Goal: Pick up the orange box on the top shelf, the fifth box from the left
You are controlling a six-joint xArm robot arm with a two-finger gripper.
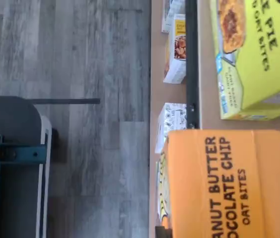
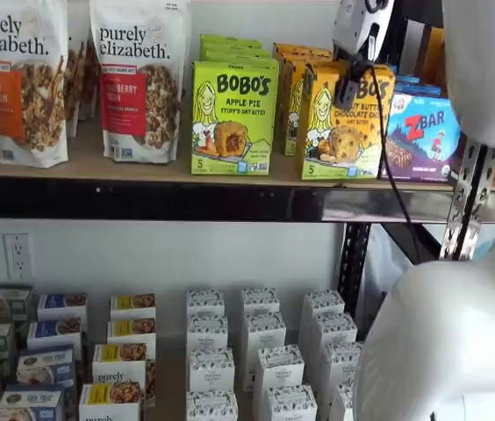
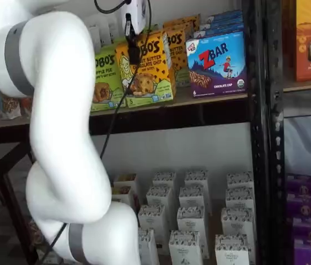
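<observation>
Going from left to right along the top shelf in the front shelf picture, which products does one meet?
Orange granola bag → red granola bag → green box → the orange box → blue box.

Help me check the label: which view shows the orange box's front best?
A shelf view shows the orange box head-on, its front crossed only by the claw and cable. The other shelf view shows it at an angle; the wrist view shows only its top.
</observation>
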